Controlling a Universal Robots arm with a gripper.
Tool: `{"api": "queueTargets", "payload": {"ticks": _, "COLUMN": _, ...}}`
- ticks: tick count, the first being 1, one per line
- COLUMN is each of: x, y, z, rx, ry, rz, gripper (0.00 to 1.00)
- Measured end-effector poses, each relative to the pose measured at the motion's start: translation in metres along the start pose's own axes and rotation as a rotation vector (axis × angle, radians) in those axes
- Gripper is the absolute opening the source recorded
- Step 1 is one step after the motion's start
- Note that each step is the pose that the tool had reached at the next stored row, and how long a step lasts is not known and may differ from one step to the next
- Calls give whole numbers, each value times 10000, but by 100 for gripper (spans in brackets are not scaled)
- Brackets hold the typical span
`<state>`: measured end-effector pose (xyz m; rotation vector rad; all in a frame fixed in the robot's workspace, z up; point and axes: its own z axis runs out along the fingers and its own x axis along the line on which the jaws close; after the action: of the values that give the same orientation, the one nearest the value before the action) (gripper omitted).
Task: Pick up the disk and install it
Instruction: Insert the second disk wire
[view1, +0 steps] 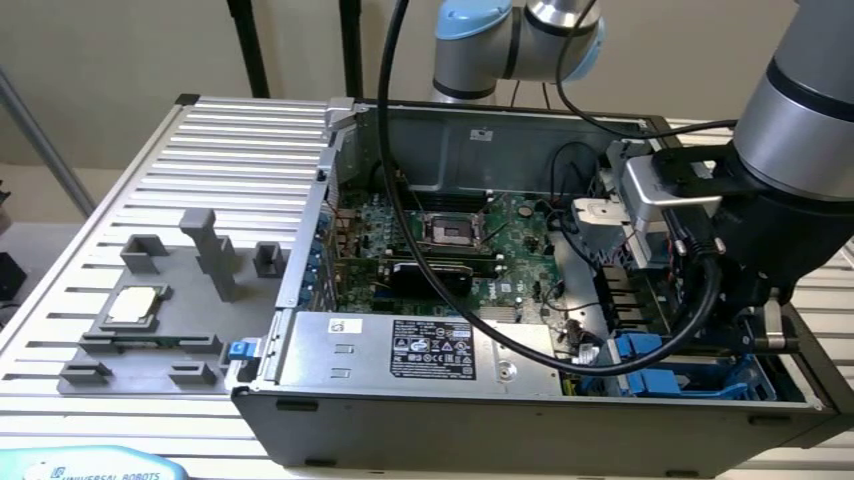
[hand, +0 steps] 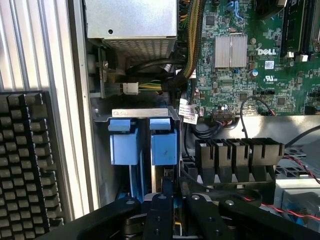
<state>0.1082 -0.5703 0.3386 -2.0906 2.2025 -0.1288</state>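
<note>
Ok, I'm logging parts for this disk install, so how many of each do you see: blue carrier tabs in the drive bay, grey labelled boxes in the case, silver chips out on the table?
Blue carrier tabs: 2
Grey labelled box: 1
Silver chip: 1
Total: 4

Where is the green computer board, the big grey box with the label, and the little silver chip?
green board (view1: 514, 235), exterior view, bare middle.
grey box (view1: 434, 348), exterior view, its label.
silver chip (view1: 135, 304), exterior view, top face.
</note>
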Motion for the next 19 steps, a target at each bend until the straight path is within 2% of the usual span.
{"api": "queueTargets", "payload": {"ticks": 8, "x": 2, "y": 9, "z": 63, "rx": 28, "ry": 10, "rz": -1, "gripper": 16}}
{"api": "queueTargets", "payload": {"ticks": 11, "x": 2, "y": 10, "z": 78, "rx": 29, "ry": -22, "rz": 3, "gripper": 18}}
{"api": "queueTargets", "payload": {"ticks": 12, "x": 2, "y": 8, "z": 65, "rx": 29, "ry": -17, "rz": 2, "gripper": 18}}
{"api": "queueTargets", "payload": {"ticks": 13, "x": 1, "y": 5, "z": 37, "rx": 29, "ry": -11, "rz": 0, "gripper": 24}}
{"api": "queueTargets", "payload": {"ticks": 19, "x": 2, "y": 40, "z": -109, "rx": 29, "ry": -7, "rz": 1, "gripper": 24}}
